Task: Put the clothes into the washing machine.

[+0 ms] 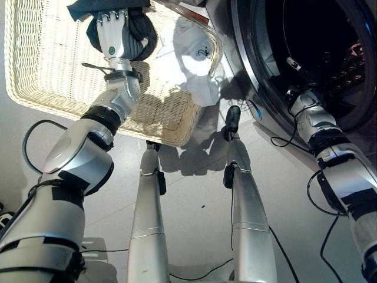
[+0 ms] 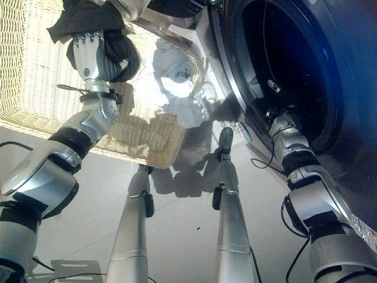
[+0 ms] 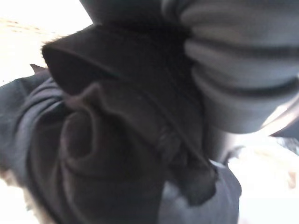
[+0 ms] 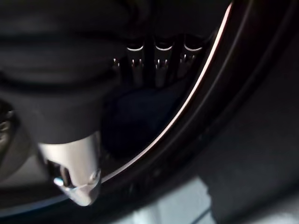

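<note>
Left hand (image 1: 113,32) resting on dark clothes (image 1: 141,32) in basket (image 1: 47,76), fingers still mostly spread on the bundle. White garment (image 1: 197,56) just beside, draped over the rim. Could snag and drag out together, or slip if grip shallow. Right hand (image 4: 154,60) inside washer (image 1: 306,35) drum; open and empty.

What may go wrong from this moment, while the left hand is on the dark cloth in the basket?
1. The left hand is on the dark cloth, but its fingers are still mostly spread, so the grip may be weak and the cloth may fall on the way to the washer.
2. The white cloth hangs over the basket rim and might be dragged out.
3. The right hand is inside the washer's opening and may block the way in.
</note>
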Controlling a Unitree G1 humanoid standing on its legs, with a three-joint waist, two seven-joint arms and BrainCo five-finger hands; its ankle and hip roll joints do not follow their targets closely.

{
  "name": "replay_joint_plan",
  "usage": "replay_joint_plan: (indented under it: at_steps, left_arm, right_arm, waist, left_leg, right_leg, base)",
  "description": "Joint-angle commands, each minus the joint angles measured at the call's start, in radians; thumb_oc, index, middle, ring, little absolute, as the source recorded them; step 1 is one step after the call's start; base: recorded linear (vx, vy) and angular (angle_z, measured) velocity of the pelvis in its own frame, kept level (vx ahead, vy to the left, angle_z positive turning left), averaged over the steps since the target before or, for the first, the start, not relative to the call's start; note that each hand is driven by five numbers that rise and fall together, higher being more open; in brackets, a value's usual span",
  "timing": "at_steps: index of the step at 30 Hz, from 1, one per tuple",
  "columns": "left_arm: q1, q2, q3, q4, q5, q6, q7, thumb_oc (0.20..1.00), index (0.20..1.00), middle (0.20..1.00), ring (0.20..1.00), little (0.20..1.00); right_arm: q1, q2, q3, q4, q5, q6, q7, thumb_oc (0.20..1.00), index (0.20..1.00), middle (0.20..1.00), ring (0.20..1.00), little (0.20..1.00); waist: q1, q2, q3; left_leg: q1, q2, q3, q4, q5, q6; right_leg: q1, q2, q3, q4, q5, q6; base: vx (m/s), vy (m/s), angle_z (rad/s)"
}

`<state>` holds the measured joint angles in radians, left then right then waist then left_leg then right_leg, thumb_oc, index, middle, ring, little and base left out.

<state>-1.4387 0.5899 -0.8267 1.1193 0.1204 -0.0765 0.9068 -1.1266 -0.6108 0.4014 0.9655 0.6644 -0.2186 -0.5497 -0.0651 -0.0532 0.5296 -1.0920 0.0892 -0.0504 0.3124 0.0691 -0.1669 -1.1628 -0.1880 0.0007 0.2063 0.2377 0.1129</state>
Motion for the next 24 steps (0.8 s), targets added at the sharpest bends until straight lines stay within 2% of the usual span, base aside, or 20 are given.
replay_joint_plan:
  at_steps: [1,5,8,10,12,13,14,15,16,17,18,19,21,24]
  left_arm:
    - [0.015,-0.003,0.087,0.108,-0.081,0.036,-0.15,0.2,0.2,0.2,0.2,0.2]
    - [0.031,0.008,0.123,0.088,-0.104,0.017,-0.136,0.2,0.2,0.2,0.2,0.2]
    - [0.043,0.011,0.149,0.077,-0.123,-0.026,-0.112,0.2,0.2,0.2,0.2,0.2]
    - [0.06,0.008,0.185,0.057,-0.139,-0.093,-0.076,0.2,0.2,0.2,0.2,0.2]
    - [0.075,0.005,0.212,0.037,-0.148,-0.131,-0.058,0.2,0.2,0.2,0.2,0.2]
    - [0.094,0.002,0.242,0.015,-0.159,-0.185,-0.039,0.2,0.2,0.2,0.2,0.2]
    - [0.105,-0.001,0.257,0.001,-0.154,-0.197,-0.033,0.2,0.2,0.2,0.2,0.2]
    - [0.134,-0.007,0.281,-0.033,-0.147,-0.235,-0.004,0.2,0.2,0.2,0.2,0.2]
    - [0.142,-0.009,0.288,-0.042,-0.143,-0.237,-0.001,0.2,0.2,0.2,0.2,0.2]
    - [0.177,-0.023,0.318,-0.085,-0.131,-0.277,0.028,0.2,0.2,0.2,0.2,0.2]
    - [0.18,-0.023,0.319,-0.087,-0.129,-0.276,0.029,0.2,0.2,0.2,0.2,0.2]
    - [0.224,-0.034,0.352,-0.147,-0.102,-0.326,0.073,0.2,0.2,0.2,0.2,0.2]
    - [0.261,-0.046,0.377,-0.19,-0.084,-0.355,0.099,0.2,0.2,0.2,0.2,0.2]
    - [0.336,-0.082,0.425,-0.283,-0.051,-0.437,0.16,0.2,0.2,0.2,0.2,0.2]
  right_arm:
    - [0.05,0.008,0.031,-0.113,-0.055,-0.053,-0.035,1.0,1.0,1.0,1.0,1.0]
    - [0.089,0.018,0.025,-0.252,-0.109,-0.056,-0.088,1.0,1.0,1.0,1.0,1.0]
    - [0.102,0.023,0.014,-0.288,-0.131,-0.073,-0.101,1.0,1.0,1.0,1.0,1.0]
    - [0.112,0.035,0.0,-0.325,-0.166,-0.082,-0.119,1.0,1.0,1.0,1.0,1.0]
    - [0.121,0.042,-0.014,-0.354,-0.183,-0.08,-0.125,1.0,1.0,1.0,1.0,1.0]
    - [0.132,0.051,-0.029,-0.38,-0.197,-0.082,-0.129,1.0,1.0,1.0,1.0,1.0]
    - [0.14,0.055,-0.038,-0.395,-0.204,-0.079,-0.13,1.0,1.0,1.0,1.0,1.0]
    - [0.159,0.063,-0.053,-0.427,-0.236,-0.08,-0.14,1.0,1.0,1.0,1.0,1.0]
    - [0.164,0.066,-0.057,-0.437,-0.244,-0.077,-0.145,1.0,1.0,1.0,1.0,1.0]
    - [0.186,0.079,-0.075,-0.473,-0.272,-0.081,-0.163,1.0,1.0,1.0,1.0,1.0]
    - [0.188,0.079,-0.075,-0.475,-0.273,-0.08,-0.164,1.0,1.0,1.0,1.0,1.0]
    - [0.211,0.088,-0.101,-0.525,-0.313,-0.085,-0.192,1.0,1.0,1.0,1.0,1.0]
    - [0.23,0.097,-0.12,-0.564,-0.346,-0.086,-0.213,1.0,1.0,1.0,1.0,1.0]
    - [0.259,0.115,-0.156,-0.646,-0.51,-0.094,-0.283,1.0,1.0,1.0,1.0,1.0]
  waist:
    - [-0.033,0.031,-0.01]
    - [-0.042,0.026,-0.01]
    - [-0.042,0.025,-0.01]
    - [-0.039,0.026,-0.01]
    - [-0.036,0.027,-0.01]
    - [-0.033,0.027,-0.01]
    - [-0.032,0.027,-0.01]
    - [-0.029,0.026,-0.01]
    - [-0.028,0.026,-0.01]
    - [-0.024,0.026,-0.01]
    - [-0.024,0.027,-0.01]
    - [-0.018,0.026,-0.01]
    - [-0.014,0.026,-0.01]
    - [-0.003,0.031,-0.01]
  left_leg:
    - [0.02,-0.008,-0.006,-0.065,0.019,0.021]
    - [0.02,-0.006,-0.002,-0.073,0.023,0.017]
    - [0.021,-0.006,-0.002,-0.074,0.023,0.016]
    - [0.023,-0.005,-0.004,-0.075,0.022,0.016]
    - [0.023,-0.006,-0.006,-0.077,0.022,0.016]
    - [0.024,-0.008,-0.01,-0.079,0.021,0.017]
    - [0.025,-0.008,-0.011,-0.079,0.021,0.017]
    - [0.024,-0.01,-0.013,-0.077,0.02,0.018]
    - [0.023,-0.01,-0.014,-0.076,0.019,0.018]
    - [0.021,-0.013,-0.019,-0.076,0.018,0.021]
    - [0.021,-0.013,-0.019,-0.075,0.018,0.021]
    - [0.021,-0.014,-0.022,-0.076,0.015,0.023]
    - [0.02,-0.016,-0.026,-0.073,0.012,0.026]
    - [0.014,-0.024,-0.037,-0.067,0.008,0.034]
  right_leg:
    - [-0.006,0.059,-0.001,0.083,-0.075,0.045]
    - [-0.008,0.063,0.002,0.082,-0.081,0.042]
    - [-0.007,0.063,0.002,0.082,-0.084,0.042]
    - [-0.005,0.06,0.001,0.083,-0.086,0.043]
    - [-0.005,0.059,0.001,0.084,-0.088,0.043]
    - [-0.004,0.059,-0.001,0.083,-0.089,0.043]
    - [-0.003,0.058,-0.002,0.083,-0.089,0.044]
    - [-0.004,0.059,-0.004,0.085,-0.09,0.043]
    - [-0.004,0.059,-0.004,0.086,-0.09,0.043]
    - [-0.006,0.059,-0.005,0.087,-0.09,0.043]
    - [-0.005,0.059,-0.006,0.087,-0.09,0.043]
    - [-0.004,0.06,-0.009,0.089,-0.092,0.044]
    - [-0.006,0.061,-0.009,0.093,-0.092,0.044]
    - [-0.012,0.06,-0.012,0.101,-0.093,0.046]
  base:
    - [-0.01,0.05,-0.05]
    - [-0.01,0.029,-0.08]
    - [0.0,0.0,-0.03]
    - [0.0,0.0,0.0]
    - [0.0,0.0,0.0]
    - [0.0,0.0,0.0]
    - [0.0,-0.047,0.0]
    - [0.0,-0.037,0.0]
    - [0.01,-0.053,0.0]
    - [0.0,0.0,0.0]
    - [0.0,-0.061,-0.01]
    - [0.0,-0.047,-0.01]
    - [0.0,-0.05,-0.01]
    - [0.0,-0.041,-0.01]
